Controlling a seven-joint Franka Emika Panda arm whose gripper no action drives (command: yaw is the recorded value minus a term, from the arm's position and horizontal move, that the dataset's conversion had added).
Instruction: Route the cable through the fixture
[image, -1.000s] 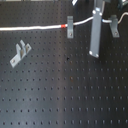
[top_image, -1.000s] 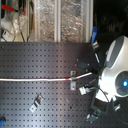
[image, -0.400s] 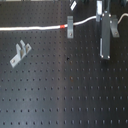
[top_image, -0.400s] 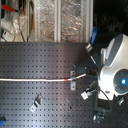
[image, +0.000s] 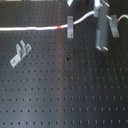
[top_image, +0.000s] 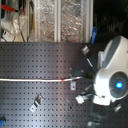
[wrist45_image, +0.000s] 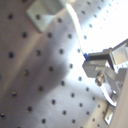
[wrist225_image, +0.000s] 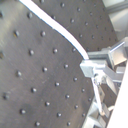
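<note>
2 clips hold the cable (image: 30, 28), upper frame; gripper (image: 102, 46) pinching cable; 1 clip remains.

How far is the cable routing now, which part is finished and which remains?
Done: the long thin white cable with its red band reaches the first two grey clips.
In hand: the gripper hangs just past the first clip, seemingly holding the cable between the two.
Left: the separate grey clip carries no cable.

Black perforated board (image: 75, 95) with white cable (image: 30, 28), grey clips (image: 19, 53).
</note>
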